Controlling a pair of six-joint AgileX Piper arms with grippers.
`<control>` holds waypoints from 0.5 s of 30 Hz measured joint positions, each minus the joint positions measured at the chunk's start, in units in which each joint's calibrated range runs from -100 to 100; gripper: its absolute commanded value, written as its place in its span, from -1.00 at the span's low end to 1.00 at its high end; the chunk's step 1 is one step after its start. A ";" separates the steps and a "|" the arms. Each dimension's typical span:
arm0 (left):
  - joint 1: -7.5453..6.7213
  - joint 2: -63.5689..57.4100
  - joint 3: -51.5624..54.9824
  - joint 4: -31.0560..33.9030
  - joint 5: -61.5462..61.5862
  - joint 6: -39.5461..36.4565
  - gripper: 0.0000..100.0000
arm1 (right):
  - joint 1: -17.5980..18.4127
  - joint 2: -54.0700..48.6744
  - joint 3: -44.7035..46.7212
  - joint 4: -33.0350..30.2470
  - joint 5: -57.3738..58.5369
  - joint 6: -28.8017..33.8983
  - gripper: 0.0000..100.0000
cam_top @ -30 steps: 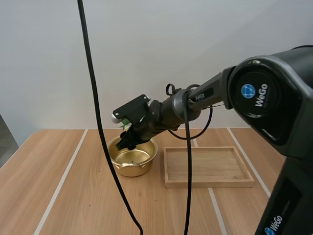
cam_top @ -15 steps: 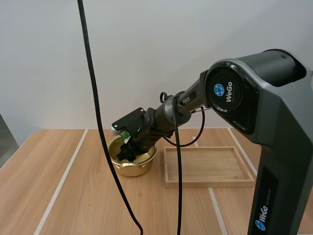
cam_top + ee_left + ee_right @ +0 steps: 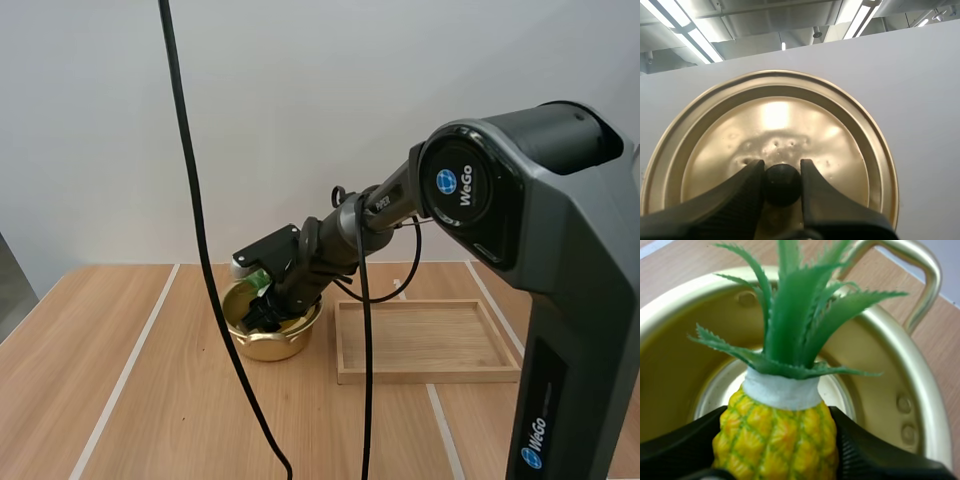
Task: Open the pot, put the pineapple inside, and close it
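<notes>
pineapple, base cut off, hangs pinched by right gripper inside the pot; left gripper clamps the lid by its knob.

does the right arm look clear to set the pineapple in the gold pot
Likely yes: the gold metal pot is open, its round gold lid pinched in the left claw, and the right claw holds the yellow, green-leafed pineapple over its bare bottom.

Light: bright, even, overhead.
Glare patch on lid; sheen inside pot; soft shadows on desk.
</notes>
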 measured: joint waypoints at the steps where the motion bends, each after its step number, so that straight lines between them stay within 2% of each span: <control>1: 0.00 0.00 0.00 0.00 0.00 0.00 -1.00 | -0.22 0.00 -0.10 0.00 0.89 0.00 -1.00; 15: 0.00 0.00 0.00 0.00 0.00 0.00 -1.00 | -1.41 0.00 -0.85 0.00 6.47 -0.65 -1.00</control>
